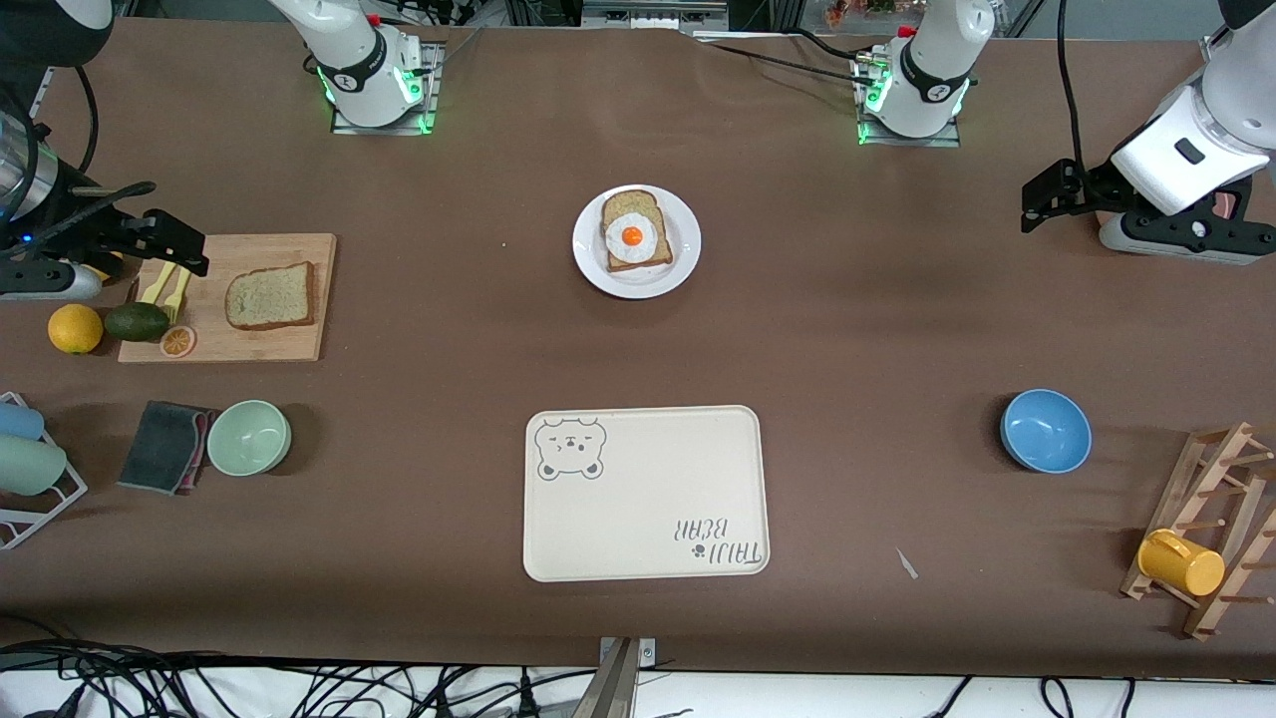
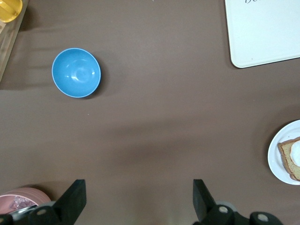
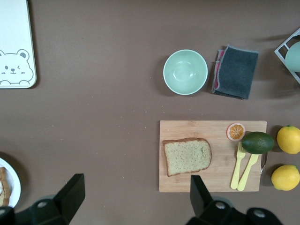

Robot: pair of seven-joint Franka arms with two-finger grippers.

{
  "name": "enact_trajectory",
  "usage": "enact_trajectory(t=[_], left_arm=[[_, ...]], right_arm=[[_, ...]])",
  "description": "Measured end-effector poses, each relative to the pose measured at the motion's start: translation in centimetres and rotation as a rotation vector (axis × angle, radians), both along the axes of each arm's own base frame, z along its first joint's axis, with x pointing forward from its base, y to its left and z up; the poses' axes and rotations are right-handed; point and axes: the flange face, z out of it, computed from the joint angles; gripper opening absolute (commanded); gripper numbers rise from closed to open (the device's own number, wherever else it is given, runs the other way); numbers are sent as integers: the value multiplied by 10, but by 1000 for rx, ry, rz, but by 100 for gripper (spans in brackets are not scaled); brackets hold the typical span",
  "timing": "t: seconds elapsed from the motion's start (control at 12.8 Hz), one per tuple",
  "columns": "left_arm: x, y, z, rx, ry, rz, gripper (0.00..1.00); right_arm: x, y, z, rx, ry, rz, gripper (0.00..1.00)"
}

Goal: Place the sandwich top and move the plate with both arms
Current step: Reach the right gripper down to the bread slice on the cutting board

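Tan and speckled, the sandwich top (image 1: 270,296) is seen lying flat on the wooden cutting board (image 1: 299,249) toward the right arm's end of the table — untouched, well apart from the plate (image 1: 681,261). Nothing of the task appears to have been done: the slice has yet to be lifted and laid on the egg slice (image 1: 635,232), and the plate has yet to be moved by both arms, presumably onto the bear-printed tray (image 1: 648,499), which lies nearer the front camera than the plate.

The right gripper (image 3: 133,199) is held over the table just beside the cutting board, its fingers spread wide and nothing between them. The left gripper (image 2: 139,200) hangs over bare table at the left arm's end, likewise spread and empty; that arm is judged to be waiting.

As for containers, the plate bears only the bread slice with the fried egg. The tray is bare. The blue bowl (image 1: 1046,430) and the pale green bowl (image 1: 248,437) are both seen to hold nothing. On the board, beside the sandwich top, are set a yellow fork and knife, an orange slice (image 1: 177,341) and an avocado (image 1: 137,320) at its edge — a lemon (image 1: 75,328) lies just off it.
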Motion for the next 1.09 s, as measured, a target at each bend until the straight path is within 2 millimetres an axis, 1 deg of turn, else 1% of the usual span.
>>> enact_trajectory(t=[0.16,0.23,0.31,0.39,0.55,0.7,0.78,0.94,1.09], left_arm=[[0,0,0,0,0,0,100],[0,0,0,0,1,0,100],[0,0,-1,0,4,0,100],[0,0,-1,0,5,0,100],[0,0,-1,0,5,0,100],[0,0,-1,1,6,0,100],[0,0,-1,1,6,0,100],[0,0,-1,1,7,0,100],[0,0,-1,1,7,0,100]], right_arm=[[0,0,-2,0,5,0,99],[-1,0,-7,0,16,0,99],[-2,0,-17,-1,37,0,99],[-3,0,-33,-3,65,0,99],[-4,0,-71,-3,94,1,99],[-6,0,-117,-3,78,2,99],[-11,-2,-143,-7,77,3,99],[-29,-6,-192,-23,95,3,99],[-48,-10,-232,-75,106,32,99]])
